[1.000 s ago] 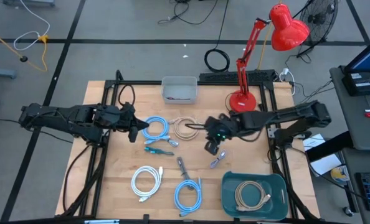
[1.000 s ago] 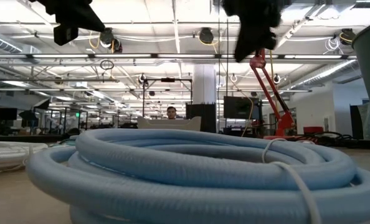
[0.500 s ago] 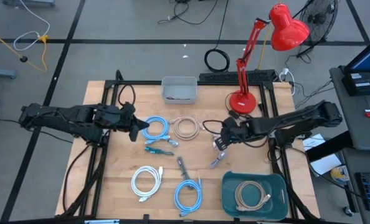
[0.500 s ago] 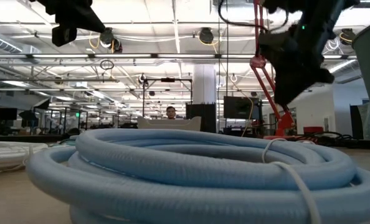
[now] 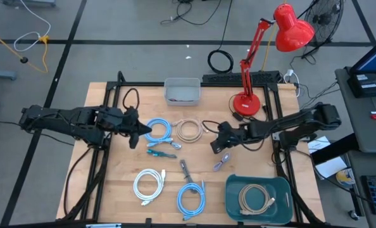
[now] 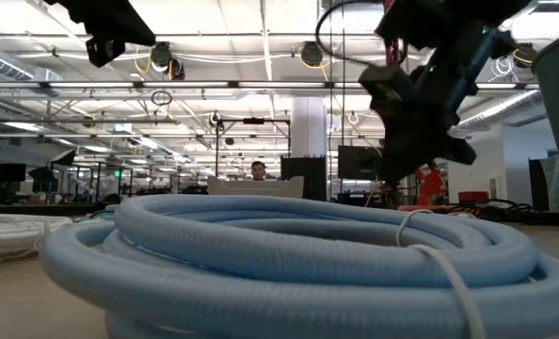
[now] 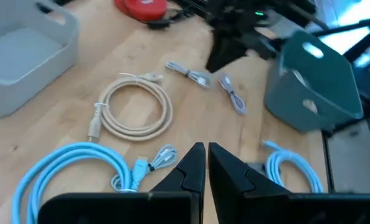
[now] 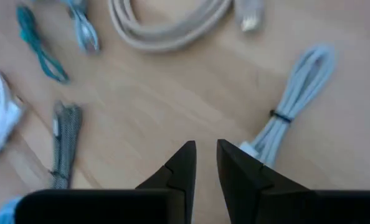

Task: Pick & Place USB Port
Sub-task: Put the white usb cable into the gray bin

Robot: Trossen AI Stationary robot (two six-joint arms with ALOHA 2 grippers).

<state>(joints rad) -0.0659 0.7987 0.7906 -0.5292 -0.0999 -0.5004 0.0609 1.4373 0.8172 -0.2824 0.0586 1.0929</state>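
Observation:
A small grey bundled cable (image 5: 221, 164) (image 8: 291, 106), tied at its middle and with a plug at one end, lies flat on the wooden table (image 5: 118, 190) right of centre. My right gripper (image 5: 216, 148) (image 8: 205, 152) hangs just above the table beside it, toward the near left of it. The fingers stand slightly open with nothing between them. My left gripper (image 5: 134, 135) (image 7: 207, 152) is shut and empty, held above the table's left part next to a blue coil (image 5: 159, 130).
A beige coil (image 5: 189, 130), a teal cable (image 5: 161, 151), a white coil (image 5: 149, 185), a grey braided cable (image 5: 185, 170) and another blue coil (image 5: 191, 197) lie about. A green bin (image 5: 235, 190) holding a beige cable sits near right. A grey tray (image 5: 182, 90) and red lamp (image 5: 246, 101) stand far.
My right gripper has come down toward the table, close beside the small grey bundled cable, and has rolled about its own pointing line on the way. No cable has moved.

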